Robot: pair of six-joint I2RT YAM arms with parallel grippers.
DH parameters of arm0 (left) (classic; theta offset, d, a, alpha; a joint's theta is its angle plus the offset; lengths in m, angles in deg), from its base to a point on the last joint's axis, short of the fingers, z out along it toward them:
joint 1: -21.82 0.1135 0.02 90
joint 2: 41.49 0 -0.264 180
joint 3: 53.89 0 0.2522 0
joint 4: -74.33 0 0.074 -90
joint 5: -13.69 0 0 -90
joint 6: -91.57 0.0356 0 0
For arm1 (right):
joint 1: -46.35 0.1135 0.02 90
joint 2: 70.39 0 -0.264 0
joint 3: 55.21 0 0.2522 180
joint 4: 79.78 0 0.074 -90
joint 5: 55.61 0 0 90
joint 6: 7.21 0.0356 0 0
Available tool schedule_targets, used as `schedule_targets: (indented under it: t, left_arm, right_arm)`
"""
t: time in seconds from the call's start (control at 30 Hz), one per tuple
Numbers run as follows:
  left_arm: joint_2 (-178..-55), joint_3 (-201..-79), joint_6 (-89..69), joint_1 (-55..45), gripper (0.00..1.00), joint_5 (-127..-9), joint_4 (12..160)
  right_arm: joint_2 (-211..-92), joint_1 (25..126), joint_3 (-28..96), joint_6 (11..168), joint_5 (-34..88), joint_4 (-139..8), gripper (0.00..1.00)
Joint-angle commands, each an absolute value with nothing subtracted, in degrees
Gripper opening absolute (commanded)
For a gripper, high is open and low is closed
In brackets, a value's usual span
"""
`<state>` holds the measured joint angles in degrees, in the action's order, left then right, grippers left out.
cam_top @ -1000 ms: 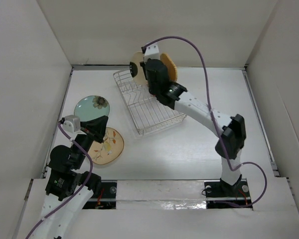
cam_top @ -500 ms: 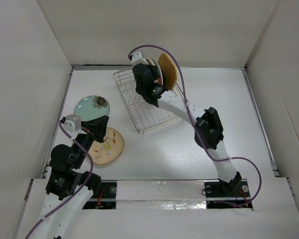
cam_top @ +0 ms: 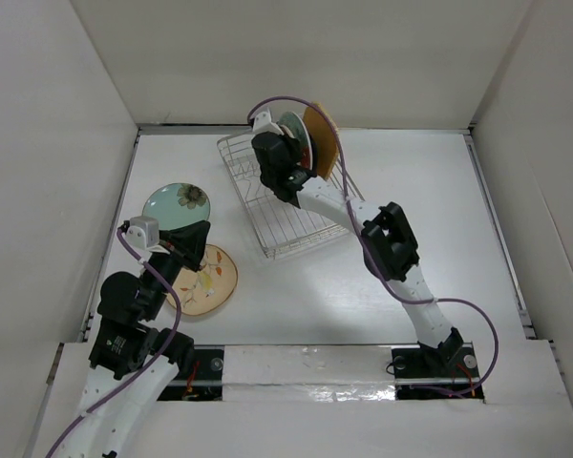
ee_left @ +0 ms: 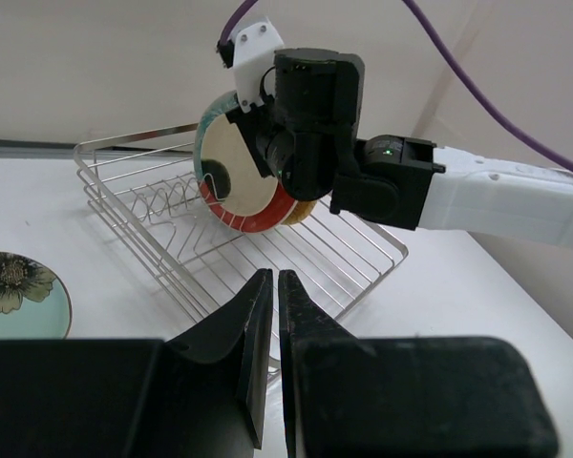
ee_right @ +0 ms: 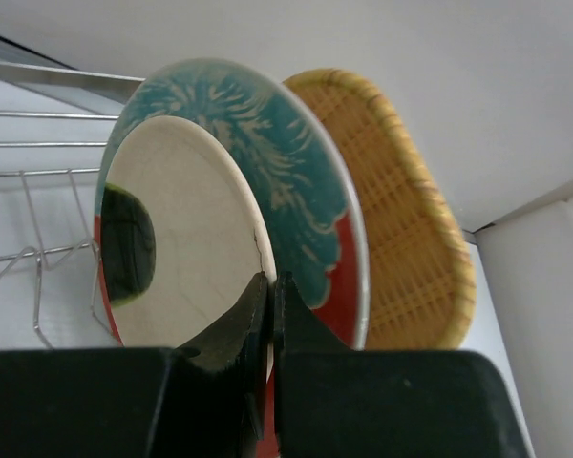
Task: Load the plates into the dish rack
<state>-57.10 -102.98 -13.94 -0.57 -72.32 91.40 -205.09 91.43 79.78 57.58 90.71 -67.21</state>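
My right gripper (cam_top: 285, 143) is shut on the rim of the cream plate with a dark mark (ee_right: 181, 229) and holds it upright over the far end of the dish rack (cam_top: 286, 219). Right behind it stand the red and teal plate (ee_right: 301, 172) and the orange plate (ee_right: 411, 239), both on edge in the rack. My left gripper (cam_top: 186, 243) is shut and empty, above the beige floral plate (cam_top: 210, 280). The pale teal flowered plate (cam_top: 177, 202) lies flat behind it. The small black plate shows partly between the red and teal plate and the orange plate.
The rack (ee_left: 172, 239) sits at an angle at the back middle of the white table, its near rows of prongs bare. White walls close in the back and both sides. The right arm's purple cable (cam_top: 363, 239) loops over the rack's right side.
My right arm has moved down and a little toward the front with the cream plate, bringing it from above the rack's far edge to just in front of the red and teal plate. The left arm barely moved.
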Motion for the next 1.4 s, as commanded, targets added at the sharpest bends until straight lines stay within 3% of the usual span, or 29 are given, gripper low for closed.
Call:
schedule_targets:
  t: [0.0,0.23,0.3,0.4,0.43,0.53,0.67,0.73,0.83,0.93,0.97,1.17,1.27,1.3,1.37]
  left_arm:
    - [-57.8,-103.6,-13.5,-0.3,0.05,-72.4,89.0]
    - [-57.8,-103.6,-13.5,-0.3,0.05,-73.0,89.1]
    - [-57.8,-103.6,-13.4,-0.3,0.05,-73.1,89.1]
    - [-57.9,-103.6,-13.3,-0.3,0.05,-73.1,89.1]
    - [-57.9,-103.6,-13.4,-0.3,0.05,-73.1,89.1]
    - [-57.9,-103.5,-13.4,-0.3,0.05,-73.3,89.1]
    - [-58.0,-103.5,-13.4,-0.3,0.05,-73.4,89.1]
    - [-58.0,-103.6,-13.4,-0.3,0.05,-73.5,89.1]
    - [-58.2,-103.6,-13.5,-0.3,0.05,-73.5,88.9]
    - [-58.7,-103.7,-13.4,-0.3,0.04,-72.9,88.6]
    - [-58.9,-103.7,-13.5,-0.3,0.03,-72.8,88.7]
    - [-59.6,-103.7,-13.5,-0.3,0.00,-71.1,88.6]
    - [-58.8,-103.6,-13.6,-0.3,0.00,-72.0,88.8]
    - [-58.2,-103.5,-13.7,-0.3,0.00,-72.4,88.8]
    - [-57.7,-103.5,-13.8,-0.3,0.00,-72.5,88.7]
  right_arm:
    - [-206.0,91.8,82.0,62.0,89.4,-66.6,0.00]
    - [-206.8,92.3,79.5,69.8,86.0,-63.6,0.00]
    - [-206.4,92.3,79.1,71.3,85.2,-62.8,0.04]
    - [-204.0,92.3,77.6,73.9,83.8,-62.7,0.19]
    - [-203.2,92.3,77.2,74.7,83.4,-62.7,0.30]
    - [-199.2,92.3,75.5,77.1,81.4,-61.8,0.47]
    - [-188.4,93.6,66.3,81.9,75.5,-62.2,0.62]
    - [-183.7,95.0,61.0,86.7,73.3,-63.5,0.64]
    - [-173.9,98.5,47.6,93.7,71.4,-69.5,0.62]
    - [-166.1,104.5,37.4,100.8,72.2,-75.9,0.19]
    - [-164.9,106.1,32.1,102.5,72.3,-77.1,0.00]
    - [-162.1,118.2,19.7,122.0,69.5,-81.7,0.01]
    - [-163.9,123.6,16.6,132.5,71.5,-82.1,0.18]
    - [-166.0,125.3,15.8,137.6,72.9,-82.3,0.40]
    - [-168.5,125.9,15.3,143.5,72.6,-82.3,0.59]
